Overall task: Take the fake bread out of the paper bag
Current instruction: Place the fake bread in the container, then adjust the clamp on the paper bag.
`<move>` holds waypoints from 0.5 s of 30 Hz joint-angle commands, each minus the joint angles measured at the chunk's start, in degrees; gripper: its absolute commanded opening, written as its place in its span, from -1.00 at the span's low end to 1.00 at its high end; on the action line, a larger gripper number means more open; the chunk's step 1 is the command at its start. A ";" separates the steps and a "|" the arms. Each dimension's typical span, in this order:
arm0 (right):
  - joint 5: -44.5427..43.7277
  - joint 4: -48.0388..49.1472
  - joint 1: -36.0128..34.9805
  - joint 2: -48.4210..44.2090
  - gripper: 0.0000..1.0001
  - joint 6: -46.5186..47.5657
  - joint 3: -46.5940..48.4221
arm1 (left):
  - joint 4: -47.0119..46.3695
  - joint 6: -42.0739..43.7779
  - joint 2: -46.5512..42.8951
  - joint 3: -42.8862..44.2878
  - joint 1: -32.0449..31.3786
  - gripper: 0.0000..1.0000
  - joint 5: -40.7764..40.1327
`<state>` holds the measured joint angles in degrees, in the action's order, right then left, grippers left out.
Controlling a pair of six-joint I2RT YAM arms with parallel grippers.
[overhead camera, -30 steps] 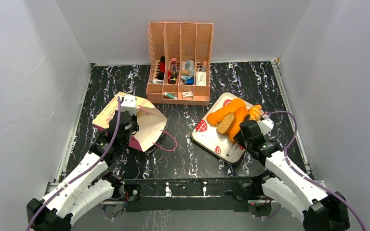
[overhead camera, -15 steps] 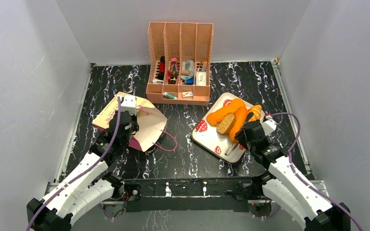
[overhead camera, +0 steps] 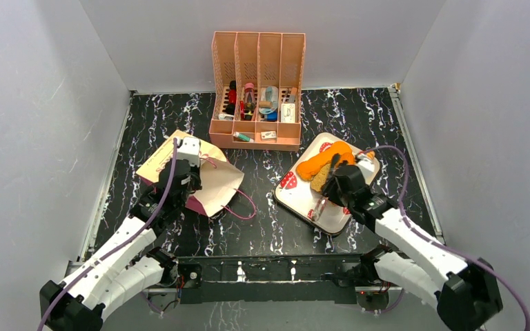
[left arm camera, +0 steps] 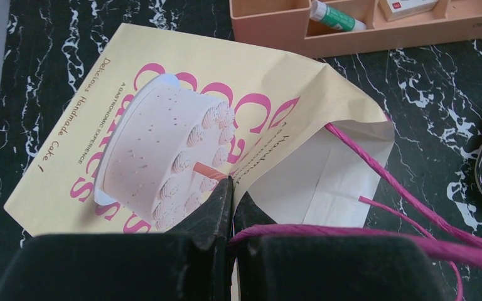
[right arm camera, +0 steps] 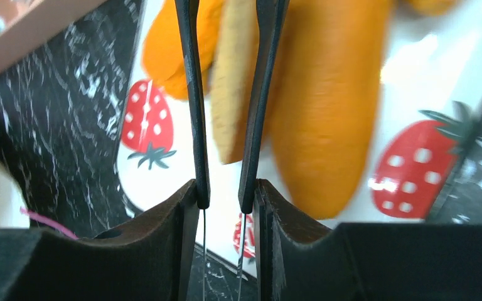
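Orange-gold fake bread (overhead camera: 328, 162) lies on strawberry tray (overhead camera: 302, 201), 3 o'clock side of table (overhead camera: 262, 172), well apart from paper bag (overhead camera: 214, 186) at 9. R gripper (right arm camera: 226, 37) hangs right over it, fingers narrowly apart, brown slice (right arm camera: 232, 94) showing btwn them; contact can't tell. L gripper (left arm camera: 229, 191) jaws together, pinched on bag's mouth edge; bag spreads 10–2 o'clock ahead.

Bread (overhead camera: 323, 163) on tray (overhead camera: 301, 198), right of bag (overhead camera: 215, 183)

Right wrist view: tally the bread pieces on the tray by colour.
Orange loaves: 2
Tan slice: 1
Total: 3, plus an orange scrap at the top edge, too cropped to identify.
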<state>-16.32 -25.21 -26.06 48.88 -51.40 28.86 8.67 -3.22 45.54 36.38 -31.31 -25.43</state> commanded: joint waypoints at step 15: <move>-3.38 16.07 -31.51 21.61 -0.34 9.27 13.30 | 3.79 1.00 1.08 2.59 -0.15 -1.00 8.48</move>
<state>-18.44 -14.37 -53.80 68.77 -43.94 38.17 11.62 -2.66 46.22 36.42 -31.31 -18.52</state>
